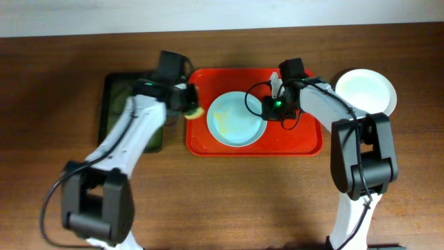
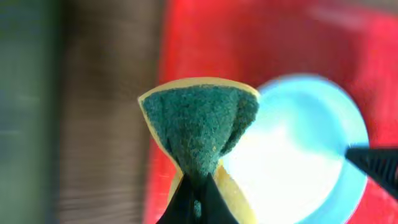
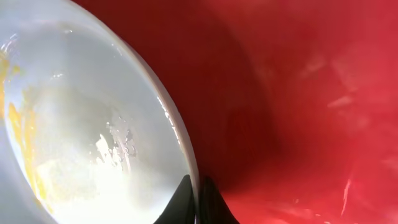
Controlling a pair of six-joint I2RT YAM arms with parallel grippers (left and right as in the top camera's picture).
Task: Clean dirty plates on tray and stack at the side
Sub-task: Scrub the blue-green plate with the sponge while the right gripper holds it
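On the red tray (image 1: 305, 142), poised to scrub a yellow-smeared aqua plate (image 1: 236, 119).
Pinches the plate's right rim in the right hand (image 3: 194, 194), closed on it; clamps a folded yellow-and-green sponge (image 2: 198, 124) in the left hand (image 2: 198, 202), hovering at the tray's left edge just beside the plate. Risks skidding or tipping the plate out of that thin edge pinch under a hard scrub. Has a white-rimmed plate (image 1: 365, 92) waiting on the surface (image 1: 222, 201), right of the tray.

A pale aqua plate (image 1: 236, 119), smeared yellow at its left, lies in the middle of the red tray (image 1: 201, 144). A white plate (image 1: 365, 92) sits on the tabletop (image 1: 229, 201) near the tray's right end.
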